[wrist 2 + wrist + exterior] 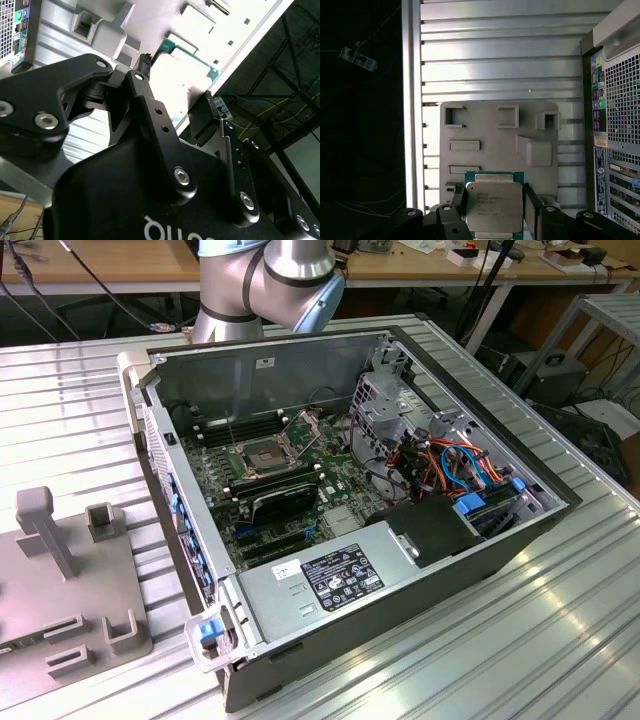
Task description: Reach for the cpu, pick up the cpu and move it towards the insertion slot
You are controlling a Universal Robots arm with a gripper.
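Bright overhead light, table glare, washed-out wrist view, dark surroundings

Black tool [177,107] fingers closed on green-edged cpu [187,52] above grey plate [150,20]

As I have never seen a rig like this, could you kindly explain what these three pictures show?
The machine is a robot arm with a gripper at its end. The exterior view comes from a camera off the arm. It shows an open computer case on a ribbed metal table. Inside the case is the insertion slot, with its metal plate raised. The two wrist views come from cameras riding on the arm. In the first wrist view, the cpu is held above a grey fixture plate. The jaws stand apart, one on each side of the cpu. They grip it.
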